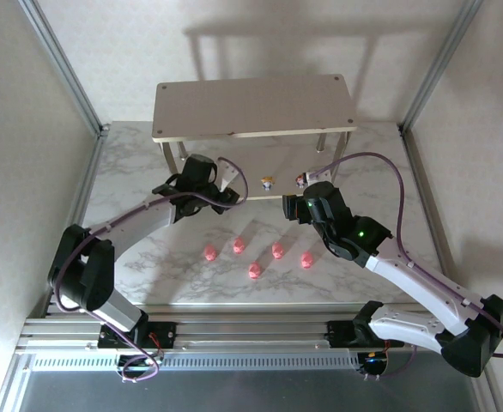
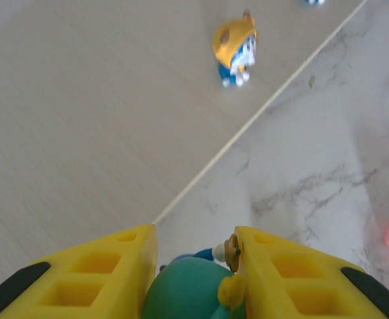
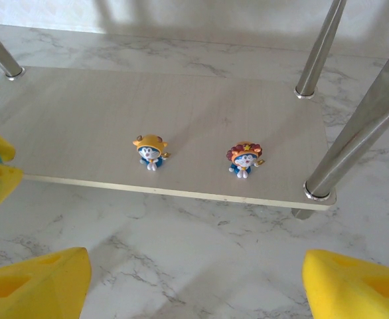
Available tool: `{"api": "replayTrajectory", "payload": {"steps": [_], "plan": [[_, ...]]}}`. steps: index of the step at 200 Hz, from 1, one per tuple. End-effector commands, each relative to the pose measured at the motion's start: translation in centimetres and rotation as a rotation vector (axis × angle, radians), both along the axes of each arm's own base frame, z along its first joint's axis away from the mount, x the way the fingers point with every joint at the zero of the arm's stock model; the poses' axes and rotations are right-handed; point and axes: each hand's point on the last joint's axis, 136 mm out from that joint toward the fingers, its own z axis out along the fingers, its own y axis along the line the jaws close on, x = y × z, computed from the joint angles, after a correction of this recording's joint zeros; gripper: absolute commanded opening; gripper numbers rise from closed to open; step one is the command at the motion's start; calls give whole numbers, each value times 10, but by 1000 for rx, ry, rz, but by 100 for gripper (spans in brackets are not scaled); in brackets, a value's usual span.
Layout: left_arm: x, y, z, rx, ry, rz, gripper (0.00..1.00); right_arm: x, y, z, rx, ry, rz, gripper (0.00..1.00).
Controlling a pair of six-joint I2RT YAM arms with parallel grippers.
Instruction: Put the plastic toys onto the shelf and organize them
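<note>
Between the left gripper's point(image 2: 196, 242) yellow fingers point(image 2: 101, 276): the teal figurine point(image 2: 184, 292), pinched on both flanks, so the left is grasping it. It sits at the left end of the shelf's point(image 1: 251, 107) lower board point(image 2: 81, 119), right at the front edge, roughly over the line where the board meets the marble table point(image 2: 314, 153) (can't tell whether it's touching down or held just above). In the right wrist view one of those yellow fingers pokes in at the left border, level with that front edge.

Further along the lower board, the yellow-orange figurine point(image 3: 150, 151) stands upright, facing forward, near the board's middle. The red figurine point(image 3: 244, 159) is near it to the right, also upright, not far from the front-right leg point(image 3: 354, 126). The two stand apart, not touching, and both are well apart from the teal one.

As for the right gripper point(image 3: 194, 292): fingers spread wide, nothing between them, bare marble underneath. It hovers in front of the board, facing the two standing figurines, clear of both.

Out on the table, nearer the arm bases, are five pink pigs point(image 1: 209, 252) point(image 1: 239, 245) point(image 1: 277, 250) point(image 1: 306, 257) point(image 1: 254, 271). They form a loose cluster: four in a rough row, one closer to the bases, none touching. One pig shows as a pink blur at the right edge of the left wrist view.
</note>
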Motion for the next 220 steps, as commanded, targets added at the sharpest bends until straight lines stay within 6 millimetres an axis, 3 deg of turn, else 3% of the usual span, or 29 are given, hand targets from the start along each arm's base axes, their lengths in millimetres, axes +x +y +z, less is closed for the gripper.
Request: {"api": "replayTrajectory", "payload": {"steps": [1, 73, 166, 220], "plan": [[11, -6, -8, 58, -4, -44, 35, 4, -1, 10, 30, -19, -19, 83], [29, -11, -34, 99, -15, -97, 35, 3, -11, 15, 25, -31, -60, 83], [44, -4, -53, 60, -5, -101, 34, 13, -2, 8, 1, -16, -65, 83], [53, 0, -51, 46, -20, -98, 34, 17, 2, 5, -15, -6, -67, 83]]}}
